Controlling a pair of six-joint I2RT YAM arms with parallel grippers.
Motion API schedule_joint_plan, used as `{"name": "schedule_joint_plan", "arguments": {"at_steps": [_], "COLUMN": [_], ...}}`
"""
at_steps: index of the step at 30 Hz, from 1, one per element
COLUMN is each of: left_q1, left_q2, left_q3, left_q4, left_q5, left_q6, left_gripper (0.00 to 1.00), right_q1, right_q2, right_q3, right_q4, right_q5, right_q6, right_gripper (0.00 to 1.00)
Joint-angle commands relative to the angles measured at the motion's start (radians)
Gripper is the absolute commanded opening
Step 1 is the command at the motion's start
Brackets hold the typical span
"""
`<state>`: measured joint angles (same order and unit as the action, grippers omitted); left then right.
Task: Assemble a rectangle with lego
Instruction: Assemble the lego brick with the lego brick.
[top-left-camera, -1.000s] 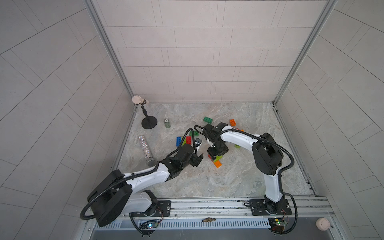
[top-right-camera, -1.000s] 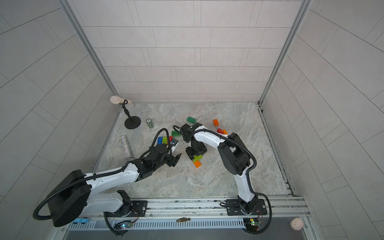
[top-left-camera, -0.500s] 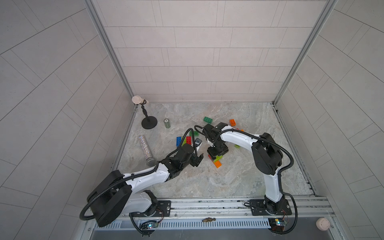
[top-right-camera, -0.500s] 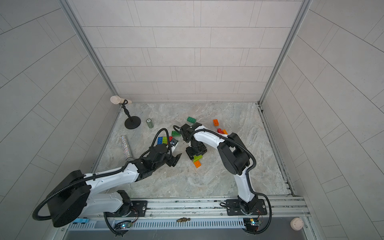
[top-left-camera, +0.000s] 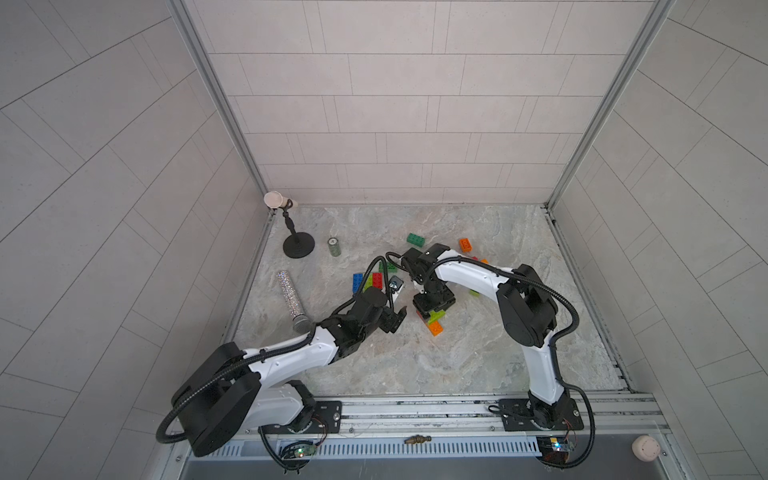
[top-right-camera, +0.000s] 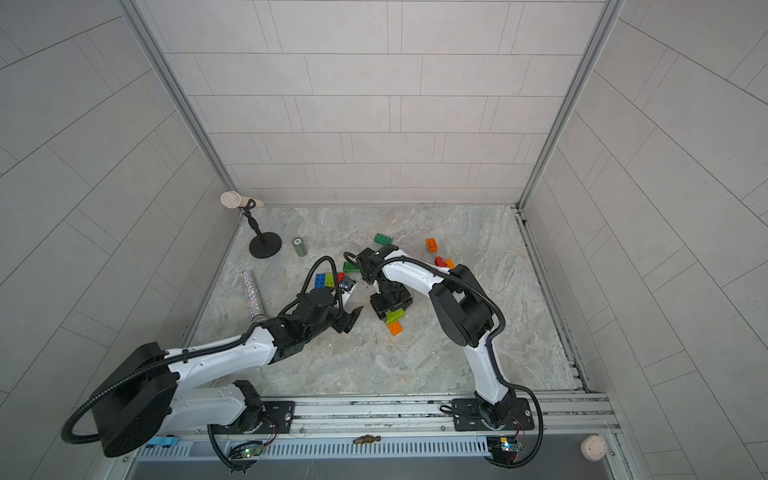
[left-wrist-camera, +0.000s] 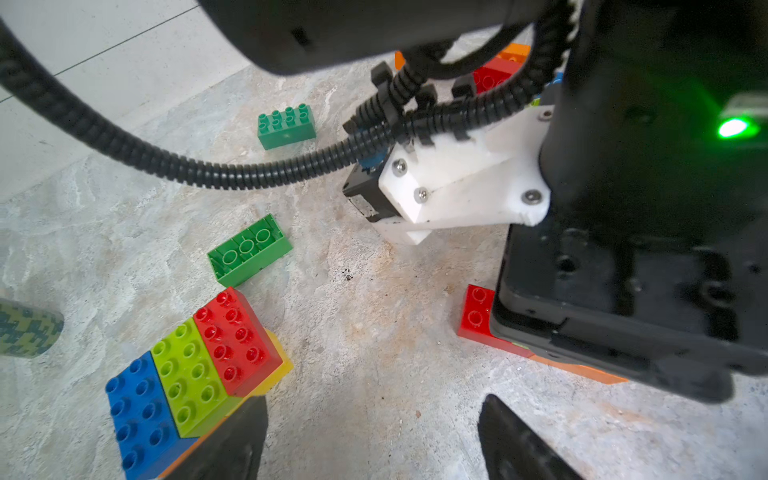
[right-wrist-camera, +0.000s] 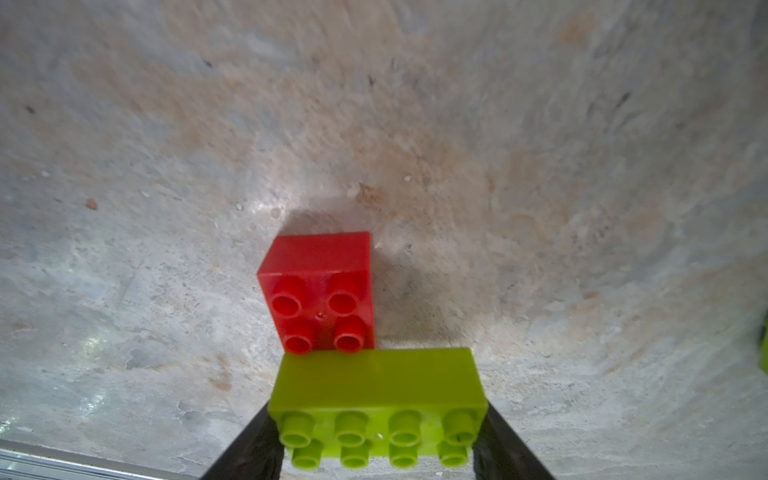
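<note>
A blue-lime-red slab (left-wrist-camera: 187, 374) sits joined beside the empty, spread left gripper (left-wrist-camera: 374, 440). The right gripper (right-wrist-camera: 376, 457) clasps a lime brick (right-wrist-camera: 376, 386) over a red brick (right-wrist-camera: 320, 291); other lego (top-left-camera: 415, 239) lies scattered, so much seemingly remains

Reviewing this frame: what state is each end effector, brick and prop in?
left end effector, open, empty.
right end effector, shut on lime brick.
red brick, studs up, partly covered by the lime brick.
blue-lime-red block, joined side by side, studs up.
dark green brick, tipped over, hollow underside showing.
green can, upright.
glittery tube, lying flat.
</note>
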<state>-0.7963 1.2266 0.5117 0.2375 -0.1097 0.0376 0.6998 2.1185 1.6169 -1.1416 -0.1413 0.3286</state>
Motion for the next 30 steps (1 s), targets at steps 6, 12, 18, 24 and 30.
{"name": "schedule_joint_plan", "arguments": {"at_steps": [6, 12, 18, 24, 30], "left_q1": [0.003, 0.003, 0.004, 0.004, 0.003], "left_q2": [-0.077, -0.097, -0.096, -0.094, -0.097], "left_q3": [0.012, 0.017, 0.022, 0.021, 0.027], "left_q4": [-0.034, -0.044, -0.041, -0.041, -0.041], "left_q5": [-0.018, -0.038, -0.030, -0.023, -0.028], "left_q6": [0.001, -0.002, -0.004, 0.001, 0.001], "left_gripper": [0.84, 0.85, 0.85, 0.85, 0.85], "right_q1": [0.007, 0.007, 0.011, 0.012, 0.008], "right_q2": [0.127, 0.053, -0.015, -0.072, -0.157], "right_q3": [-0.105, -0.082, -0.050, -0.024, -0.023], "right_q4": [0.123, 0.084, 0.068, 0.059, 0.046], "right_q5": [0.140, 0.123, 0.115, 0.118, 0.110], "right_q6": [0.087, 0.072, 0.072, 0.070, 0.060], "right_gripper": [0.00, 0.27, 0.56, 0.71, 0.83]}}
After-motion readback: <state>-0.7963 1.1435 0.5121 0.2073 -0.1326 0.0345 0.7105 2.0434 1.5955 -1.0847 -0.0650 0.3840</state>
